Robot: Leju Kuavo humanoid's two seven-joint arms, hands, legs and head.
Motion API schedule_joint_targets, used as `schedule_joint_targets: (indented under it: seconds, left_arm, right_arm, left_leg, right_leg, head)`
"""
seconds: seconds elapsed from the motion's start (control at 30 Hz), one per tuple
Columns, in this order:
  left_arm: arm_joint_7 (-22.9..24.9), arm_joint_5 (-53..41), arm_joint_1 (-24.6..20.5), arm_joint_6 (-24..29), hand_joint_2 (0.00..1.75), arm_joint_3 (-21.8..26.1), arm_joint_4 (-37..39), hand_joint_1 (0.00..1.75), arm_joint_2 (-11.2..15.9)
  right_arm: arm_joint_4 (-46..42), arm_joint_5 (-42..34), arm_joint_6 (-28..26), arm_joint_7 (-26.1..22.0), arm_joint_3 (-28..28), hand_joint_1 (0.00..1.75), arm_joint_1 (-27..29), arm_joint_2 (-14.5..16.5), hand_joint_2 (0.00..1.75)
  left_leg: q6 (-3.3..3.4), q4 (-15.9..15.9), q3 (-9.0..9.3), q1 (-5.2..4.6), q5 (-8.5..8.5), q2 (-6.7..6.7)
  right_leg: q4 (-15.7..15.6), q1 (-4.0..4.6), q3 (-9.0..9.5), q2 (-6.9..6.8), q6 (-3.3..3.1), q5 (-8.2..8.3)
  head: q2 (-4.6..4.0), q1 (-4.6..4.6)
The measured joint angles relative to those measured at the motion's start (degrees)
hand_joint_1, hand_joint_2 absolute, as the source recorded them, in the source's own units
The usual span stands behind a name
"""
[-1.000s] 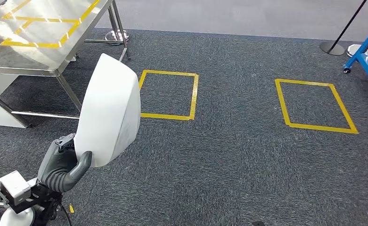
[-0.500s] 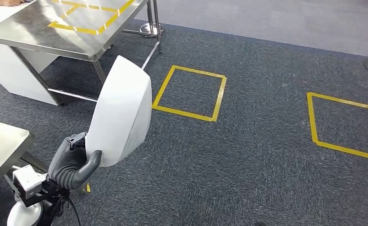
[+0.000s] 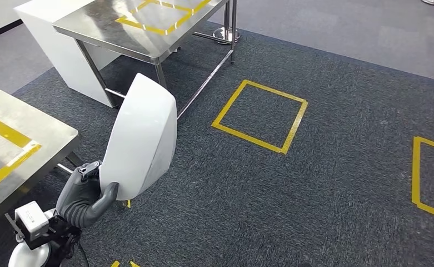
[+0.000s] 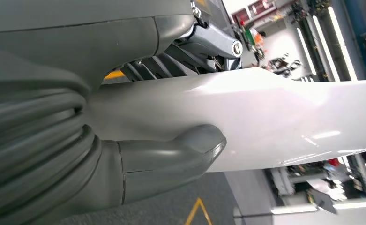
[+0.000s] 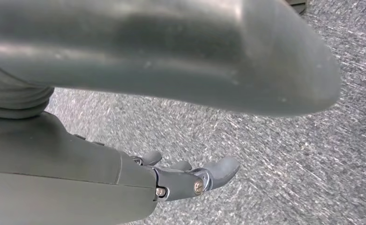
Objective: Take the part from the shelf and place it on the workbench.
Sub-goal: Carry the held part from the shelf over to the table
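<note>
Dark grey carpet (image 3: 325, 183) underfoot, marked with yellow tape squares (image 3: 260, 115). At far left, near steel workbench (image 3: 20, 150) with yellow tape stripes on top. Behind it, white cabinet (image 3: 59, 44) beside a second steel table (image 3: 142, 25), also taped in yellow. Left hand (image 3: 84, 197) low in the head view, thumb and fingers clamped on lower edge of white shell-shaped part (image 3: 142, 136); part held upright above carpet, just beside near workbench, not on it. Right hand (image 5: 190, 180) over bare carpet, holding nothing, fingers slightly curled and apart.
</note>
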Motion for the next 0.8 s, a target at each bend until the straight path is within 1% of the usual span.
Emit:
schedule_joint_targets:
  seconds: [0.03,0.07,0.1,0.13,0.17,0.2,0.23,0.27,0.3,0.33,0.37,0.4,0.43,0.47,0.5,0.53,0.57,0.6,0.63,0.67,0.7,0.73,0.77,0.8]
  left_arm:
    - [-0.05,-0.30,0.06,0.22,1.75,0.03,-0.12,1.75,0.24]
    - [-0.09,-0.60,0.05,0.48,1.75,0.07,-0.26,1.75,0.48]
    - [-0.15,-0.97,0.04,0.81,1.75,0.11,-0.41,1.75,0.68]
    - [-0.21,-1.41,0.07,1.21,1.75,0.23,-0.59,1.75,0.95]
    - [-0.26,-1.85,0.22,1.66,1.75,0.46,-0.83,1.75,1.20]
    - [-0.31,-2.23,0.42,2.07,1.75,0.89,-1.14,1.75,1.57]
    - [-0.35,-2.48,0.61,2.36,1.75,1.51,-1.51,1.75,1.99]
    - [-0.39,-2.60,0.75,2.55,1.75,2.24,-1.91,1.75,2.38]
    - [-0.44,-2.64,0.82,2.65,1.75,2.99,-2.37,1.75,2.76]
    - [-0.51,-2.79,0.83,2.82,1.75,3.62,-2.80,1.75,3.06]
    - [-0.60,-3.21,0.93,3.31,1.75,4.13,-3.26,1.75,3.35]
    - [-0.71,-3.73,1.26,4.08,1.75,4.76,-3.84,1.75,3.91]
    - [-0.83,-4.27,1.82,4.96,1.75,5.51,-4.45,1.75,4.66]
    - [-0.91,-4.66,2.60,5.66,1.75,6.68,-5.18,1.75,5.68]
    - [-0.91,-4.78,3.37,5.87,1.75,8.25,-5.94,1.75,6.80]
    - [-0.77,-4.82,3.86,5.55,1.75,9.96,-6.57,1.75,7.68]
    - [-0.49,-4.90,4.05,4.84,1.75,11.79,-7.07,1.75,8.36]
    - [-0.11,-4.98,3.99,3.99,1.75,13.37,-7.37,1.75,8.75]
    - [0.28,-5.08,3.83,3.20,1.75,14.67,-7.49,1.75,8.97]
    - [0.63,-5.14,3.73,2.57,1.75,15.70,-7.51,1.75,9.12]
    - [0.89,-5.19,3.70,2.21,1.75,16.47,-7.48,1.75,9.25]
    - [1.04,-5.24,3.66,2.01,1.75,17.10,-7.44,1.75,9.34]
    - [1.13,-5.28,3.58,1.84,1.75,17.63,-7.41,1.75,9.43]
    - [1.16,-5.32,3.40,1.72,1.75,18.06,-7.38,1.75,9.49]
  right_arm:
    - [0.00,0.01,0.03,0.00,0.00,0.00,-0.04,0.02,0.00]
    - [0.00,0.02,0.07,0.00,0.00,0.00,0.00,0.04,0.00]
    - [0.00,0.03,0.10,0.00,0.00,0.00,0.08,0.05,0.00]
    - [0.00,0.04,0.16,0.00,0.00,0.00,0.20,0.04,0.00]
    - [0.00,0.06,0.24,0.00,0.00,0.00,0.31,0.04,0.00]
    - [0.00,0.10,0.32,0.00,-0.01,0.00,0.35,0.04,0.00]
    - [0.00,0.14,0.43,0.00,-0.01,0.00,0.35,0.04,0.00]
    - [0.00,0.17,0.50,-0.01,-0.01,0.00,0.32,0.05,0.00]
    - [0.00,0.20,0.56,-0.01,-0.01,0.00,0.28,0.06,0.00]
    - [0.00,0.25,0.60,-0.02,-0.01,0.00,0.26,0.08,0.00]
    - [0.00,0.39,0.62,-0.02,-0.01,0.00,0.23,0.09,0.00]
    - [0.00,0.61,0.63,-0.01,0.00,0.00,0.18,0.10,0.00]
    - [0.00,0.87,0.63,0.00,0.01,0.00,0.12,0.11,0.00]
    - [0.00,1.13,0.61,0.01,0.01,0.00,0.04,0.11,0.00]
    - [0.00,1.30,0.59,0.04,0.02,0.00,-0.03,0.11,0.00]
    - [0.00,1.39,0.58,0.07,0.03,0.00,-0.05,0.13,0.00]
    - [0.00,1.46,0.58,0.14,0.03,0.00,-0.04,0.15,0.00]
    - [0.00,1.50,0.60,0.22,0.04,0.00,0.03,0.16,0.00]
    - [0.00,1.53,0.62,0.28,0.04,0.00,0.09,0.18,0.00]
    - [0.00,1.55,0.63,0.34,0.04,0.00,0.15,0.18,0.00]
    - [0.00,1.56,0.63,0.36,0.04,0.00,0.18,0.17,0.00]
    - [0.00,1.56,0.64,0.37,0.04,0.00,0.17,0.17,0.00]
    - [0.00,1.55,0.64,0.38,0.04,0.00,0.14,0.17,0.00]
    - [0.00,1.52,0.65,0.41,0.04,0.00,0.11,0.17,0.00]
  left_leg:
    - [-0.19,0.97,-0.57,-0.07,-0.68,1.43]
    - [-0.27,3.21,-1.63,-0.17,-2.10,3.38]
    - [-0.31,6.63,-3.12,-0.26,-4.06,5.42]
    - [-0.37,10.62,-4.84,-0.30,-6.06,6.60]
    - [-0.39,14.07,-6.24,-0.29,-7.47,7.07]
    - [-0.35,15.86,-6.79,-0.30,-7.88,7.24]
    - [-0.24,15.47,-6.21,-0.33,-7.25,7.40]
    - [-0.04,12.95,-4.54,-0.40,-5.83,7.77]
    - [0.32,8.96,-2.08,-0.61,-4.16,8.98]
    - [0.80,5.03,0.13,-0.99,-3.00,10.69]
    - [1.26,2.08,1.66,-1.31,-2.26,11.95]
    - [1.66,0.42,2.39,-1.60,-2.03,12.84]
    - [1.90,0.04,2.34,-1.76,-2.12,12.73]
    - [2.11,-0.08,2.26,-1.63,-1.94,11.90]
    - [2.30,-0.24,2.35,-1.45,-1.75,11.26]
    - [2.54,-0.41,2.44,-1.22,-1.53,10.59]
    - [2.83,-0.59,2.51,-0.97,-1.27,9.86]
    - [3.01,-0.63,2.47,-0.82,-1.08,9.10]
    - [3.14,-0.60,2.30,-0.74,-0.97,8.25]
    - [3.18,-0.53,2.13,-0.69,-0.88,7.34]
    - [3.13,-0.42,2.00,-0.63,-0.83,6.41]
    - [3.03,-0.28,1.90,-0.55,-0.78,5.47]
    - [2.89,-0.14,1.84,-0.45,-0.74,4.59]
    - [2.72,-0.01,1.80,-0.36,-0.72,3.75]
  right_leg:
    - [-0.18,-0.02,-0.01,-0.74,-0.50,0.18]
    - [-0.33,0.00,-0.07,-1.53,-0.92,0.30]
    - [-0.36,0.16,-0.15,-2.35,-1.24,0.32]
    - [-0.36,0.34,-0.24,-3.23,-1.50,0.30]
    - [-0.35,0.52,-0.33,-4.14,-1.62,0.29]
    - [-0.34,0.67,-0.38,-4.99,-1.70,0.28]
    - [-0.33,0.80,-0.38,-5.76,-1.74,0.27]
    - [-0.33,0.92,-0.32,-6.51,-1.76,0.24]
    - [-0.32,1.03,-0.19,-7.24,-1.75,0.18]
    - [-0.25,1.24,-0.05,-7.96,-1.63,0.06]
    - [-0.20,1.38,0.07,-8.64,-1.46,-0.03]
    - [-0.16,1.50,0.19,-9.32,-1.26,-0.14]
    - [-0.16,1.59,0.28,-9.93,-1.06,-0.21]
    - [-0.20,1.61,0.41,-10.42,-0.82,-0.29]
    - [0.01,1.57,0.48,-9.90,-0.47,-0.56]
    - [0.75,1.49,0.28,-8.60,-0.10,-1.21]
    - [2.63,1.34,-0.44,-6.77,0.29,-2.50]
    - [5.67,1.06,-1.75,-4.77,0.60,-4.23]
    - [9.46,0.87,-3.51,-3.60,0.77,-6.09]
    - [13.09,0.70,-5.26,-3.05,0.88,-7.49]
    - [15.26,0.58,-6.40,-2.89,0.95,-7.87]
    - [15.30,0.49,-6.57,-2.81,0.96,-7.10]
    - [13.13,0.38,-5.66,-2.59,0.95,-5.35]
    - [9.39,0.23,-3.95,-1.89,0.91,-3.16]
  head:
    - [0.00,-0.09]
    - [0.00,-0.20]
    - [0.00,-0.30]
    - [0.00,-0.37]
    - [0.00,-0.37]
    - [0.00,-0.37]
    - [0.00,-0.37]
    - [0.00,-0.37]
    - [0.00,-0.37]
    - [0.00,-0.37]
    - [0.00,-0.34]
    - [0.00,-0.33]
    - [0.00,-0.31]
    - [0.00,-0.31]
    - [0.00,-0.30]
    - [0.00,-0.29]
    - [0.00,-0.27]
    - [0.00,-0.26]
    - [0.00,-0.25]
    - [0.00,-0.25]
    - [0.00,-0.26]
    - [0.00,-0.26]
    - [0.00,-0.26]
    - [0.00,-0.26]
